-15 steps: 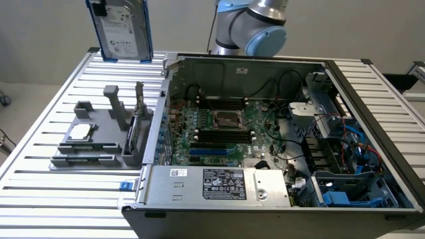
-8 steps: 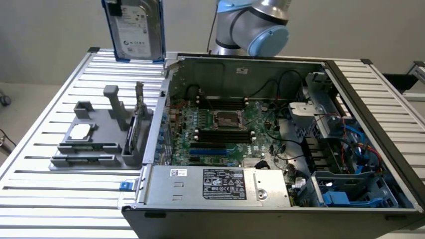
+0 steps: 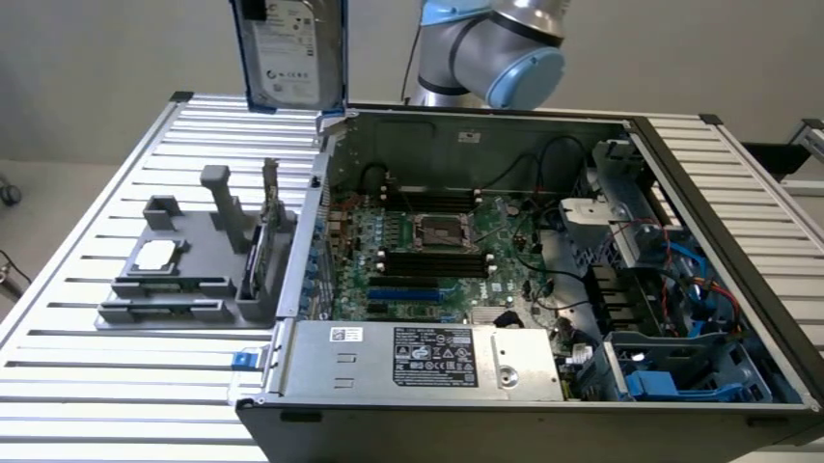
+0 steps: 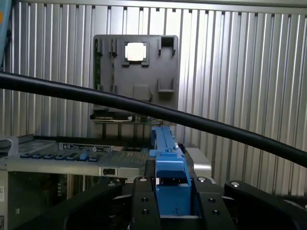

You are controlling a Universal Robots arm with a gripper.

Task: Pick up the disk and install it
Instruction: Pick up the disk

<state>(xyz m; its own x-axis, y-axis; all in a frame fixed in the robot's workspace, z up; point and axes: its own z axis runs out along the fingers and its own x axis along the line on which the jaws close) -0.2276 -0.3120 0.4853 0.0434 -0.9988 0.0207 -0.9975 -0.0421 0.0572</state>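
Note:
The disk (image 3: 289, 53) hangs upright in the air above the table's far side, just beyond the open computer case's corner. Its white printed label faces the camera and its blue carrier bracket frames the edges. In the wrist view I look along the disk's blue bracket edge (image 4: 169, 167), which runs straight out from between my black fingers (image 4: 142, 203). My gripper (image 4: 170, 203) is shut on the disk. The arm's grey-and-blue joints (image 3: 496, 48) show behind the case.
The open computer case (image 3: 721, 193) holds a motherboard (image 3: 431, 246), a silver power supply box (image 3: 425, 357) and a blue drive bay (image 3: 670, 381). A grey parts fixture (image 3: 180, 275) (image 4: 136, 72) carries a small silver chip (image 3: 154, 256) (image 4: 135, 51). A black cable (image 4: 192, 122) crosses the wrist view.

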